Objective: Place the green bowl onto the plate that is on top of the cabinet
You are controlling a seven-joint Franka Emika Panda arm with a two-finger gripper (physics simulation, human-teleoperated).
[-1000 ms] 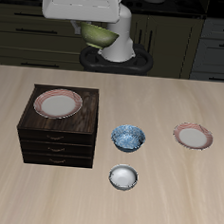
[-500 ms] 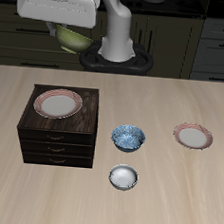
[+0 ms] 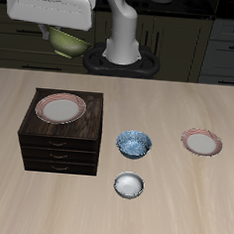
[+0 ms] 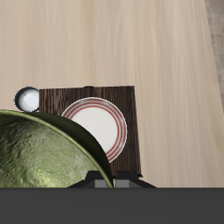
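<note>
The bowl hangs high in the air under the gripper, above the table's far edge and farther back than the cabinet. The jaws seem to pinch its rim, since it hangs there unsupported, and the fingers show below the gripper's white body.

Judging by its look, it is a rigid, glazed, ceramic-like bowl: stiff, probably smooth and a little slippery, and likely to chip if dropped. A hold on the rim, one finger inside and one outside, suits it; held at one edge it hangs tilted, so it should be lowered gently and level.

It is round, olive to yellow-green, with a mottled, glossy inside that fills much of the wrist view.

Below it, the plate, white with a dusty pink rim, lies bare on the dark cabinet's top. Nearer the front stand a blue bowl and a white bowl; a second plate lies well apart.
</note>
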